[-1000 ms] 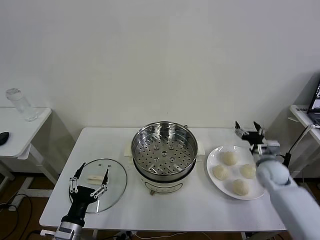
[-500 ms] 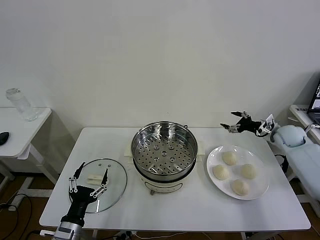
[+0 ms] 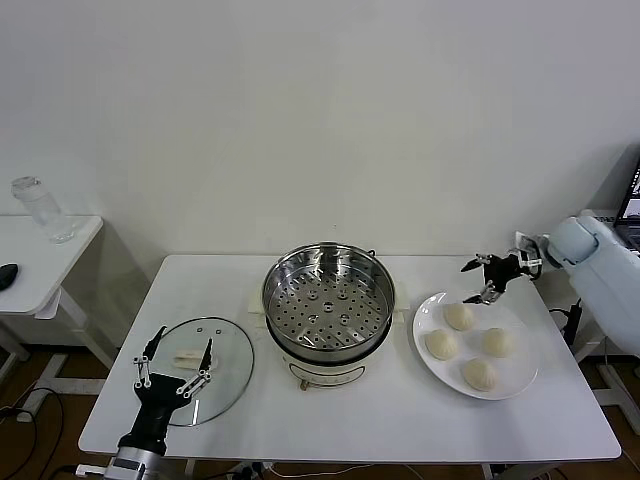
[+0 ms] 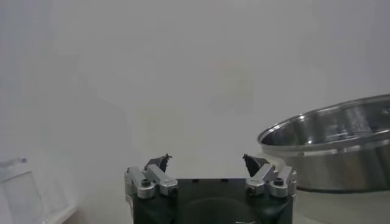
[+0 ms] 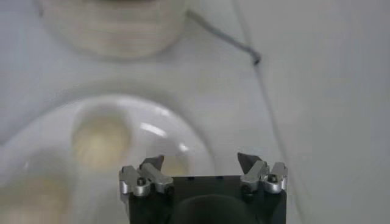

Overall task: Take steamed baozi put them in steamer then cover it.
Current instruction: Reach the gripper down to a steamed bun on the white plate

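Several cream-white steamed baozi lie on a white plate [image 3: 428, 310] at the table's right; the rear one [image 3: 458, 316] is nearest my right gripper [image 3: 482, 280]. That gripper hangs open and empty just above the plate's far edge; in the right wrist view [image 5: 200, 161] the plate [image 5: 183, 131] and a baozi [image 5: 100, 140] lie below it. The steel steamer [image 3: 328, 300] stands at the centre with its perforated tray bare. The glass cover [image 3: 205, 365] lies flat at the front left. My left gripper [image 3: 176, 362] stands open over it, holding nothing; the left wrist view [image 4: 207, 161] shows the steamer [image 4: 332, 149] to one side.
A small white side table [image 3: 40, 265] stands to the left with a clear jar [image 3: 40, 208] and a dark object [image 3: 6, 275]. Another table edge [image 3: 610, 228] shows at far right. A grey cable [image 5: 228, 42] runs across the table beyond the plate.
My right arm has swung out to the right side and its gripper has turned and come down toward the plate's far edge. The left arm has stayed still.
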Robot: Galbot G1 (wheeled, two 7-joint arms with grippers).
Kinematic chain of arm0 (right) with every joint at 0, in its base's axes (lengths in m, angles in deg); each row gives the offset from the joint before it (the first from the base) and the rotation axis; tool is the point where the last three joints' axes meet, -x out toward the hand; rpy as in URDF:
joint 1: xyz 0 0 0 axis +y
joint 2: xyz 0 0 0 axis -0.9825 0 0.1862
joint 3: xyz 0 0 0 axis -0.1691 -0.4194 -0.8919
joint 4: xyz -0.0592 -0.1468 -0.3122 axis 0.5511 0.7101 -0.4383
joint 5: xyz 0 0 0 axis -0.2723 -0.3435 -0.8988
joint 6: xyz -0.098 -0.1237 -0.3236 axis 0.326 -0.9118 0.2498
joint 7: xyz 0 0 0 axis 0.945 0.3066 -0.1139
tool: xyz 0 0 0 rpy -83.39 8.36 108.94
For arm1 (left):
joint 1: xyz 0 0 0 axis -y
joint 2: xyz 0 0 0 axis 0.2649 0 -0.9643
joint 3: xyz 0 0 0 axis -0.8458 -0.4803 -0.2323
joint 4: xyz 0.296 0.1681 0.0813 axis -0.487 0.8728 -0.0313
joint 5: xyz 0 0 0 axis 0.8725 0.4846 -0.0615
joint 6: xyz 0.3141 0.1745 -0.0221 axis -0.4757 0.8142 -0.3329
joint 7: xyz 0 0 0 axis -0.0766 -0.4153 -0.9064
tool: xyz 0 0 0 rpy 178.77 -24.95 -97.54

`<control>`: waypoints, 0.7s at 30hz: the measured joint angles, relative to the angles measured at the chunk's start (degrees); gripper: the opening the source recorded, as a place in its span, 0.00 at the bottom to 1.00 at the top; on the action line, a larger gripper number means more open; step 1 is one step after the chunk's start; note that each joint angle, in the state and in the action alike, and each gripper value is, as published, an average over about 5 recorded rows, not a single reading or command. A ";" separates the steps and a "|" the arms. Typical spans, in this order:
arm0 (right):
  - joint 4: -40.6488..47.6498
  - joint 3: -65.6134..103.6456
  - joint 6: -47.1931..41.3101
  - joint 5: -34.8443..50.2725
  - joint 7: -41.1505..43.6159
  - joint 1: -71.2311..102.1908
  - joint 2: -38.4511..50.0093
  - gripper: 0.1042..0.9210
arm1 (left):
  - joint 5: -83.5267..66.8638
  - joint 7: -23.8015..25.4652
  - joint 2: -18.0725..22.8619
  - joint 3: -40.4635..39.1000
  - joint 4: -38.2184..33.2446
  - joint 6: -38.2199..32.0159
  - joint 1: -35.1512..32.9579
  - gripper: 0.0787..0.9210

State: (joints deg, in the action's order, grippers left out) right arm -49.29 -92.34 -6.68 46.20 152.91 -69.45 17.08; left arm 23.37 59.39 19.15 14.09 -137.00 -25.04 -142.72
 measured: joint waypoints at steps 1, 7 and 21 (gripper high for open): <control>0.59 -0.14 0.27 -1.04 0.17 -0.05 -0.61 0.88 | 0.00 -0.01 0.03 0.06 0.00 -0.04 0.00 0.88; 3.23 -0.91 1.54 -6.25 1.57 -0.09 -3.81 0.88 | 0.00 -0.06 0.06 0.40 0.07 -0.10 -0.03 0.88; 8.24 -0.99 3.66 -14.50 1.84 -0.46 -8.93 0.88 | 0.00 -0.32 0.11 0.55 0.59 -0.09 0.27 0.88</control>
State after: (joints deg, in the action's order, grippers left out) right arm -41.05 -93.33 -3.02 31.71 154.75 -69.91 8.15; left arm 23.37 59.07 19.26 14.64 -136.41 -25.14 -142.45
